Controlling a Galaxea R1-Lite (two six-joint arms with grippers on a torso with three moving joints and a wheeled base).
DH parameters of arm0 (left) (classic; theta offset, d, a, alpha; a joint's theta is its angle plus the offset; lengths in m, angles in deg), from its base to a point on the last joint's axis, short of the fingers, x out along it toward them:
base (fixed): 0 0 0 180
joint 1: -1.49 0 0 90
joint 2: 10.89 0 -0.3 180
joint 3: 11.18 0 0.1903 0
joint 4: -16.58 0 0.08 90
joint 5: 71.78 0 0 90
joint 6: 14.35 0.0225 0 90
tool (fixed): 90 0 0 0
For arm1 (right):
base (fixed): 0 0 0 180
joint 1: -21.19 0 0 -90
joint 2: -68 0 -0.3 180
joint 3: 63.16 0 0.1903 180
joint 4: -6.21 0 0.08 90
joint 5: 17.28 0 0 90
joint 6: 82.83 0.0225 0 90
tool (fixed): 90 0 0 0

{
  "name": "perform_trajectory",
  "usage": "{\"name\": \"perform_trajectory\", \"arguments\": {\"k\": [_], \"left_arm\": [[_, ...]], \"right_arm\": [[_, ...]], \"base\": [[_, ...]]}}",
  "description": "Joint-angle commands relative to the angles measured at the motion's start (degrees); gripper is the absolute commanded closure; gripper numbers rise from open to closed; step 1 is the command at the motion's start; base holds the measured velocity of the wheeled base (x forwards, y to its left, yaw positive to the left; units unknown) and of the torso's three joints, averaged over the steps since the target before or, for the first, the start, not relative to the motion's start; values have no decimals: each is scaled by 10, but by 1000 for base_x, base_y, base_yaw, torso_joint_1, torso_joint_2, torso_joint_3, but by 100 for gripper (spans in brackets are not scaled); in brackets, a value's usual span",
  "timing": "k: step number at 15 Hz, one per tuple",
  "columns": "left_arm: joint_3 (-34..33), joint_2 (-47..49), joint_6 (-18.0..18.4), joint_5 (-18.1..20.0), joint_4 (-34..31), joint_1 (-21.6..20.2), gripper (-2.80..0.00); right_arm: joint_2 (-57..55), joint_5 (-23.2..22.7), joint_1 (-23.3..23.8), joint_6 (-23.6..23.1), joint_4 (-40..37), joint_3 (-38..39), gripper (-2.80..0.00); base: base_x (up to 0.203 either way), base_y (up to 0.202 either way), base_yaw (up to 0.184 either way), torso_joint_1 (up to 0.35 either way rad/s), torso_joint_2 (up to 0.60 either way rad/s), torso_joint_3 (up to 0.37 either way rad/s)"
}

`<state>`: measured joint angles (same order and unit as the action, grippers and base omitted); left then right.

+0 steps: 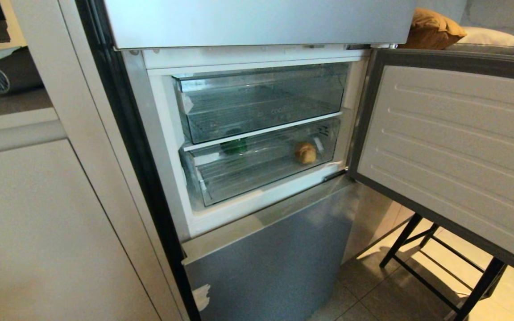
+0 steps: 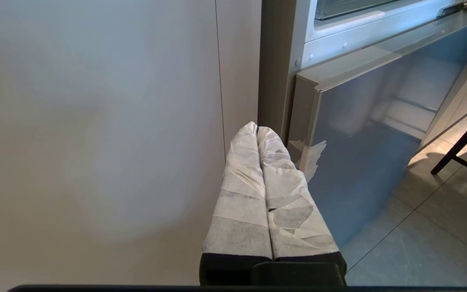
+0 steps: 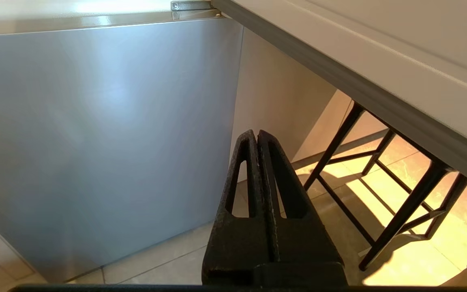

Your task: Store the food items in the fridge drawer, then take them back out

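Head view: the fridge door (image 1: pixel 453 151) stands swung open to the right. Two clear bins sit stacked inside. The lower one, the fridge drawer (image 1: pixel 261 171), reads as pushed in. The green bell pepper (image 1: pixel 234 145) lies at its back left and the tan potato-like lump (image 1: pixel 305 153) at its back right, well apart from each other. Neither arm shows here. Judgement: the storing half looks done, so the step in hand is pulling the drawer out to retrieve the food. You will need to raise an arm well up from low and hook the drawer's front lip squarely, then draw straight out so the bin does not rack on its runners.

Left wrist view: the left gripper (image 2: pixel 257 129), fingers wrapped in white tape, is closed tip to tip on nothing. It hangs low beside the beige cabinet panel (image 2: pixel 95 121) and the lower silver door (image 2: pixel 379 134). Part the fingers before you reach.

Right wrist view: the right gripper (image 3: pixel 256 133), bare black, is likewise pressed shut and empty, pointing at the tiled floor near a black stool frame (image 3: pixel 399 202). It sits under the open door's edge, so mind that edge as you lift.
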<state>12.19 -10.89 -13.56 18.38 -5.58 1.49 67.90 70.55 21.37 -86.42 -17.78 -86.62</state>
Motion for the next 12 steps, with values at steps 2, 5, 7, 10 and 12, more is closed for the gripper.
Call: {"name": "perform_trajectory", "arguments": {"k": [2, 5, 7, 10, 12], "left_arm": [[-6, 1, -2, 0, 0, 0, 0], [-6, 1, -2, 0, 0, 0, 0], [-6, 1, -2, 0, 0, 0, 0], [-6, 1, -2, 0, 0, 0, 0], [-6, 1, -2, 0, 0, 0, 0]], "right_arm": [[0, 0, 0, 3, 0, 0, 0], [0, 1, 0, 6, 0, 0, 0], [0, 1, 0, 7, 0, 0, 0], [0, 1, 0, 7, 0, 0, 0], [0, 1, 0, 9, 0, 0, 0]], "base": [[0, 0, 0, 0, 0, 0], [1, 75, 0, 3, 1, 0], [0, 193, 1, 4, 0, -2], [0, 192, -1, 1, 1, 1], [0, 194, -4, 1, 4, 4]]}}
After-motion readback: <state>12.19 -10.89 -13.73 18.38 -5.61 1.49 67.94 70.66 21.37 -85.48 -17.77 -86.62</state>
